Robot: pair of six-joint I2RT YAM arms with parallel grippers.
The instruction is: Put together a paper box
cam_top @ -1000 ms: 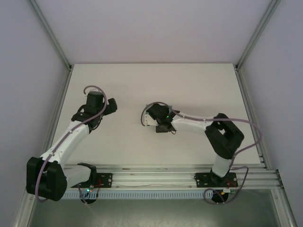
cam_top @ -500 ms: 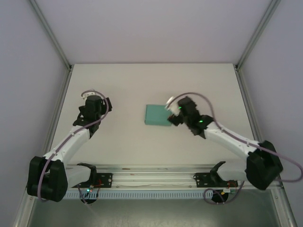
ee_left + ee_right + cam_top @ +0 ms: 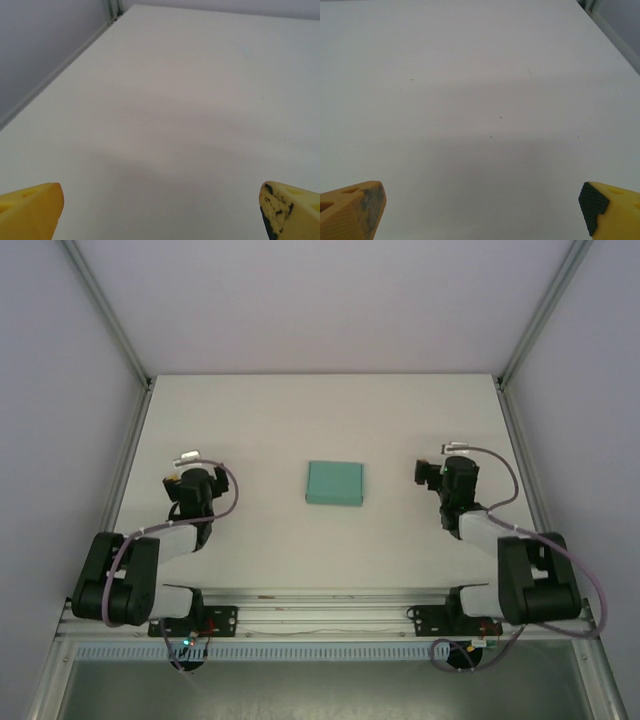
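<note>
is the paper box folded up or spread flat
Folded up: the paper box shows as a compact teal rectangle on the table, with no flaps spread out and a shaded near side.

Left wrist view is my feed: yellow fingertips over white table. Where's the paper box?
Observer: The paper box lies as a teal rectangle on the table, between the two arms, in the top view.
Operator: Is a gripper touching it?
Observer: No. The left gripper sits well to its left and the right gripper well to its right, both apart from it.
Operator: Is the right one open?
Observer: Yes. In the right wrist view its fingertips stand wide apart with nothing between them.
</note>
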